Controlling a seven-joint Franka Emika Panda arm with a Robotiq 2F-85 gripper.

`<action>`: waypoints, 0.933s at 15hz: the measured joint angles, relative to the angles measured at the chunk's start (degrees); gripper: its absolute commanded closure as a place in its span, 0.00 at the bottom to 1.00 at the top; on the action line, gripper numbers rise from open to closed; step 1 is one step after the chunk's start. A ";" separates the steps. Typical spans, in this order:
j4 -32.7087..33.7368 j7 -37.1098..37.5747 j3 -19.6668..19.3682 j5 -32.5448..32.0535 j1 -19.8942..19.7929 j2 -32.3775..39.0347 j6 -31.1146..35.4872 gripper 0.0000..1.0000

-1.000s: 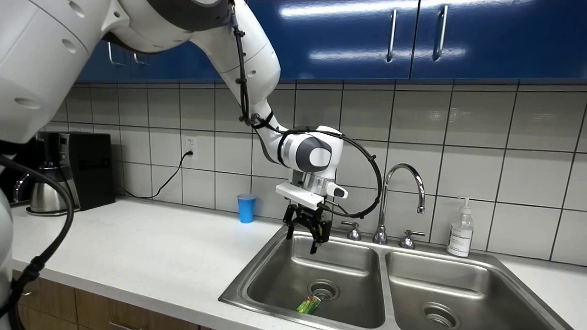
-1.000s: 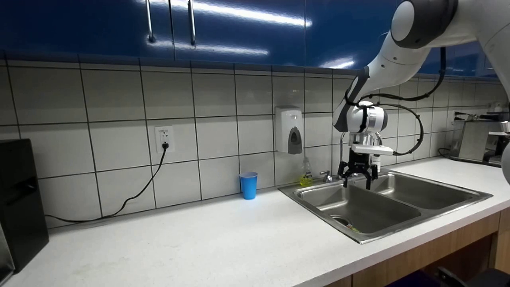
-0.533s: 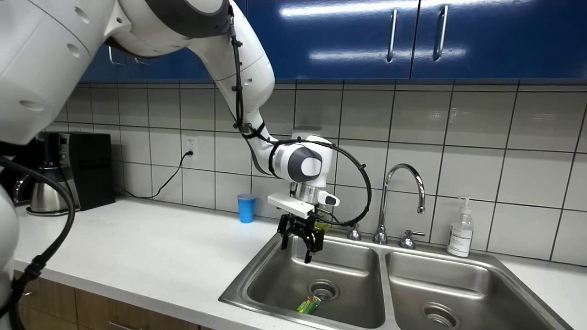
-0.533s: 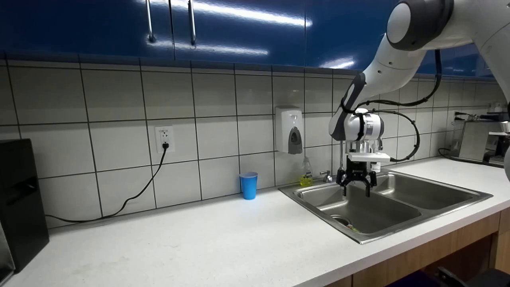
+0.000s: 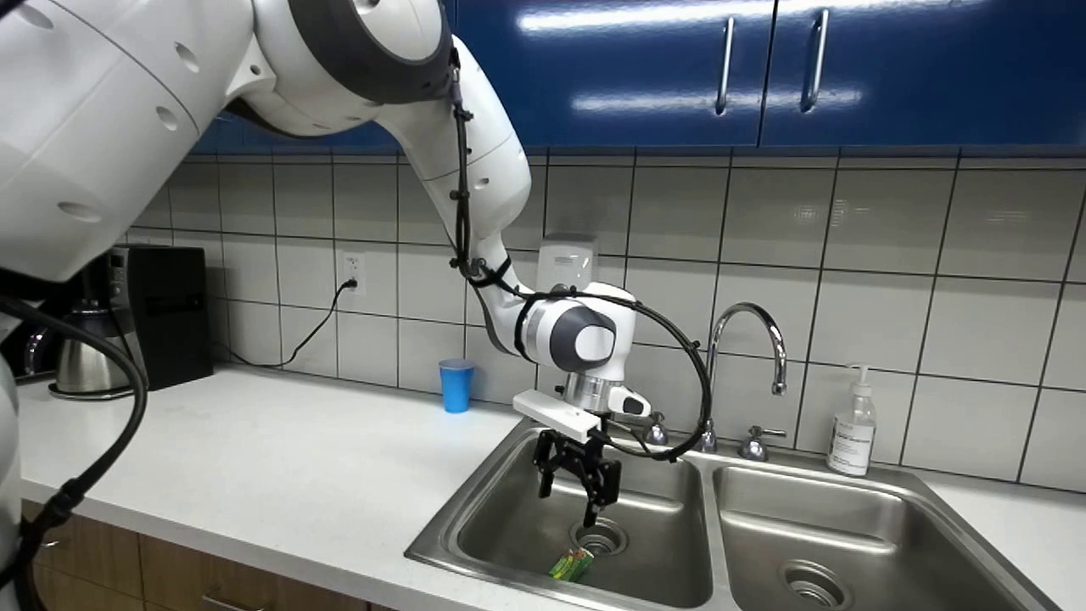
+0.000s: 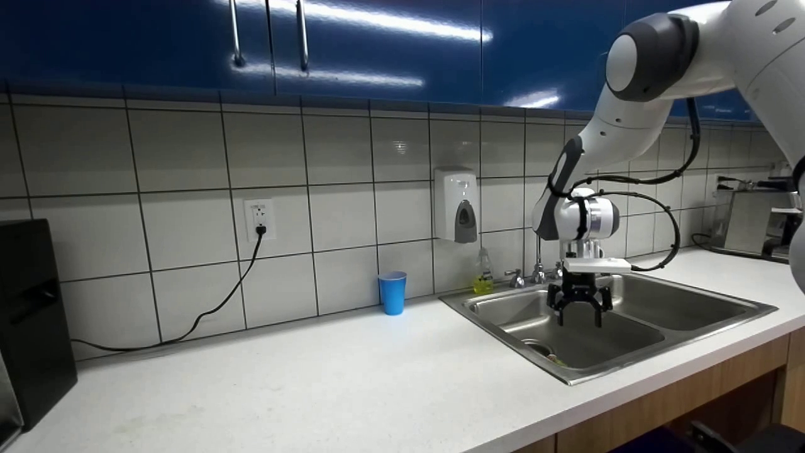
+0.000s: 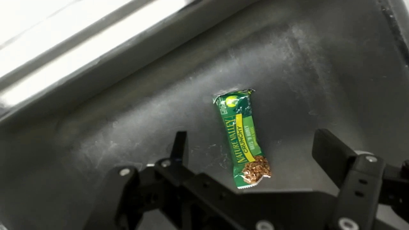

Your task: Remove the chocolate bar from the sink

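The granola bar (image 7: 241, 137), in a green wrapper with a yellow stripe, lies flat on the floor of the sink (image 5: 719, 530). In an exterior view it lies beside the round drain (image 5: 598, 537) of the basin nearer the cup. The sink's near wall mostly hides the bar (image 6: 556, 360) in an exterior view. My gripper (image 5: 568, 503) points down, open and empty, above that basin; it also shows in an exterior view (image 6: 579, 321). In the wrist view the bar shows between the two spread fingers of the gripper (image 7: 250, 137), below them and apart from both.
The curved chrome tap (image 5: 778, 382) and its handles stand behind the basins. A pump bottle (image 5: 852, 433) and a yellow soap bottle (image 6: 483, 277) stand on the sink's back edge. A blue cup (image 5: 456, 386) is on the counter (image 5: 280, 458). A dispenser (image 6: 456, 204) hangs on the wall.
My gripper has come down over the basin, first shifting slightly left, then right in both exterior views. It stays open. The granola bar has not moved.
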 measured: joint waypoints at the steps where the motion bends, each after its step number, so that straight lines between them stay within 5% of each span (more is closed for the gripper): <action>1: 0.62 0.00 0.00 0.00 -0.55 1.06 0.11 0.00; 14: 15.11 -0.42 1.23 -3.86 -1.86 15.38 0.12 0.00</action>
